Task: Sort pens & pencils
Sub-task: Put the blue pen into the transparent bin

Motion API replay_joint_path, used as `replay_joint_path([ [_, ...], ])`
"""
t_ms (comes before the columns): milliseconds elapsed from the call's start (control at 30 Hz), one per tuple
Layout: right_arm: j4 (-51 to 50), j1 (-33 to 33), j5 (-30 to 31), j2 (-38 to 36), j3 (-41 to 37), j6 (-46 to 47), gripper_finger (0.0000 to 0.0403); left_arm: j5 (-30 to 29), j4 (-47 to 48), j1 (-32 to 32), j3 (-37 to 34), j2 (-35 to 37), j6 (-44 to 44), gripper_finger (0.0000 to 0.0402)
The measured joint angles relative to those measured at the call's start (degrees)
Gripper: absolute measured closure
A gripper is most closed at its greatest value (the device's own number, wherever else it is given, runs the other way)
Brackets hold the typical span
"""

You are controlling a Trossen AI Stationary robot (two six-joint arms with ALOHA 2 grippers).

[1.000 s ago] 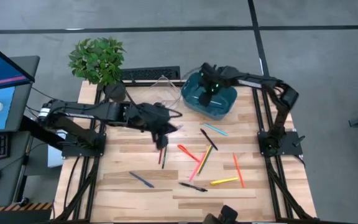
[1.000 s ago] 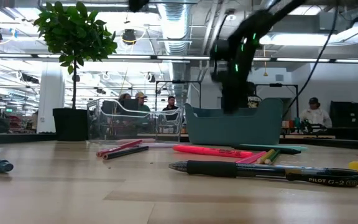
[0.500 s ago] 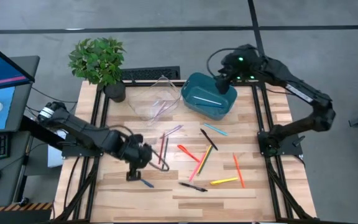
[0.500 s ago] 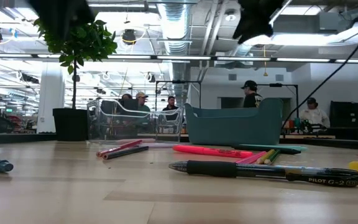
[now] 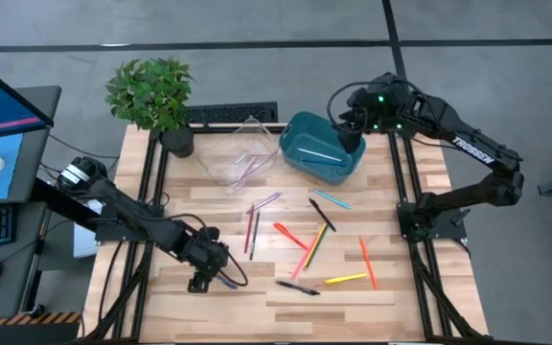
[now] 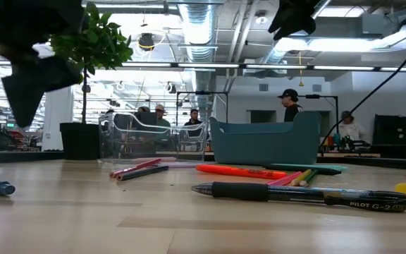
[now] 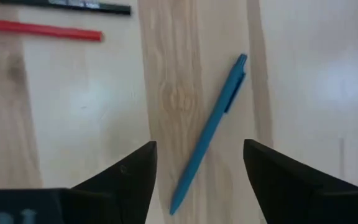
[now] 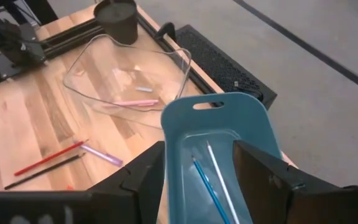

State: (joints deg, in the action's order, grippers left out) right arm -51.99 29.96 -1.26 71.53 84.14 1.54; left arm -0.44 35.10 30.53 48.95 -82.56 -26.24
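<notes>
Fingers (image 7: 129, 180) astride slim blue pen (image 7: 209, 132)

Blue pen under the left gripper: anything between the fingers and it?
Nothing visible. In the left wrist view the blue pen lies alone on bare wood, between the open fingers of the left gripper. The red pencil lies well clear.

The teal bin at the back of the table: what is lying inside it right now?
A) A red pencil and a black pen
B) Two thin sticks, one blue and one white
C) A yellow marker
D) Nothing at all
B. The right wrist view looks down into the teal bin and shows a blue stick beside a white stick on its floor.
</notes>
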Motion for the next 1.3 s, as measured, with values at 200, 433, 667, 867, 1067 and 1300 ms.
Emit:
replay_joint_path([
  [200, 0.0, -0.4, 0.0, 0.0, 0.0, 1.5, 0.0197, -0.8, -4.0, 0.2, -3.5, 0.0, 1.6, 0.0178],
  [433, -0.5, -0.3, 0.0, 0.0, 0.0, 1.7, 0.0198, -1.4, -7.0, 0.2, -6.1, 0.0, 3.0, 0.0178],
  [667, -1.1, -0.3, 0.0, 0.0, 0.0, 2.0, 0.0200, -2.3, -8.1, 1.1, -6.2, 0.0, 6.0, 0.0178],
  [867, -1.2, -0.3, 0.0, 0.1, 0.0, 2.0, 0.0201, -3.0, -7.7, 1.0, -6.2, 0.0, 7.2, 0.0178],
  [1067, -1.2, -0.3, 0.0, 0.1, 0.0, 2.0, 0.0203, -2.7, -7.7, 1.1, -6.2, 0.0, 7.7, 0.0178],
  [1300, -1.4, -0.3, 0.0, 0.1, 0.0, 2.0, 0.0203, -2.8, -7.7, 1.7, -6.2, 0.0, 9.3, 0.0178],
])
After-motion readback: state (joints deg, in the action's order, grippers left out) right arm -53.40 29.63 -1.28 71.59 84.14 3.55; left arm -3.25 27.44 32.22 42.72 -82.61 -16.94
